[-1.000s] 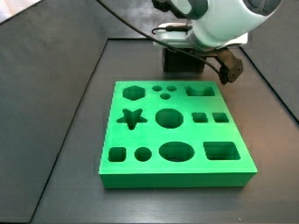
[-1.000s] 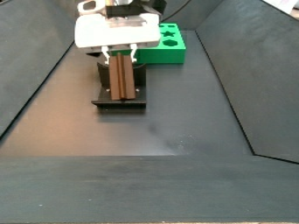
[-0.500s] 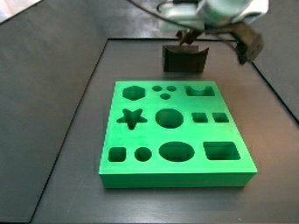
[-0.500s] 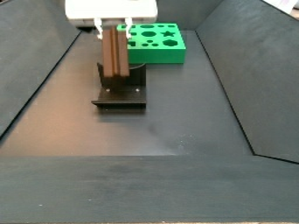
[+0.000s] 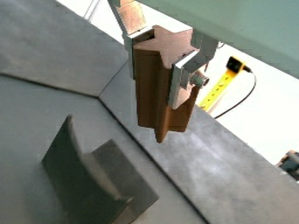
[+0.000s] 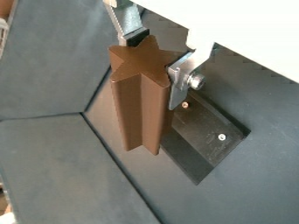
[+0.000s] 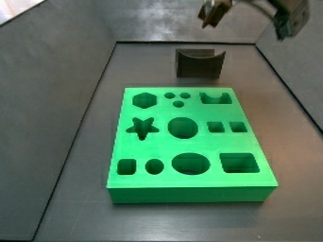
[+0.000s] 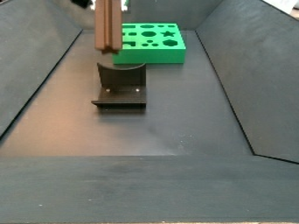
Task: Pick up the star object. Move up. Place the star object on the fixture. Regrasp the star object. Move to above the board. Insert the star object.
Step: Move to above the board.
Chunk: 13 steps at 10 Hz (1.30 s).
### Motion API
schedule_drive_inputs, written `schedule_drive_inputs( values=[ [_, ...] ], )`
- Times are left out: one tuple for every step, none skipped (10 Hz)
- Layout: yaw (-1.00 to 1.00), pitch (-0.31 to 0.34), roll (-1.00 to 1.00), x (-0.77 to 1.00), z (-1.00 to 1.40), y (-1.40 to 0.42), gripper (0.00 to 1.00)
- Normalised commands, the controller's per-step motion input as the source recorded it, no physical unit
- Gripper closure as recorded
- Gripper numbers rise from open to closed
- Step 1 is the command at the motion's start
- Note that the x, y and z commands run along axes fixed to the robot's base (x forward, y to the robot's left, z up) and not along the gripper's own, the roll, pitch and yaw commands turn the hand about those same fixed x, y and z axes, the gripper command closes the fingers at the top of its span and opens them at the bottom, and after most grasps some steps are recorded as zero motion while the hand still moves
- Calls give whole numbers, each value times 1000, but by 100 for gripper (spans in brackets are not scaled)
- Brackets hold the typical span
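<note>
You see the gripper [image 7: 280, 6] cropped at the top edge, with the star object [image 7: 292, 23] hanging from its fingers. The fixture [image 7: 198, 63] stands well below them, and the board [image 7: 190, 184] lies farther from them still.

We identify a dark grey floor [image 8: 176, 122] enclosed by sloped dark walls: a left wall [image 8: 35, 83] and a right wall [image 8: 251, 70] in a side view. A straight seam [image 8: 128, 156] crosses the floor on the near side, and a faint pale scuff [image 8: 176, 142] marks the floor just far of it. In a wrist view, a yellow strip [image 5: 232, 72] and a thin black cable [image 5: 249, 90] lie beside the gripper [image 5: 167, 74], which clamps the star object [image 5: 156, 92] high above the floor.
</note>
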Motion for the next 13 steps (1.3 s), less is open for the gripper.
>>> schedule_drive_inputs(
  values=[
    [-28, 131, -38, 43, 1000, -122, 100],
    [6, 157, -35, 42, 1000, -117, 100],
    [32, 168, -31, 45, 1000, -114, 100],
    [50, 175, -28, 45, 1000, -111, 100],
    [82, 183, -26, 54, 1000, -104, 100],
    [94, 176, -27, 57, 1000, -103, 100],
    [113, 161, -22, 57, 1000, -99, 100],
    [121, 149, -24, 58, 1000, -95, 100],
    [129, 121, -31, 58, 1000, -83, 100],
    [129, 115, -34, 56, 949, -71, 100],
    [122, 98, -44, 45, 732, -46, 100],
    [114, 85, -46, 31, 575, -36, 100],
    [105, 67, -50, 16, 371, -25, 100]
  ],
)
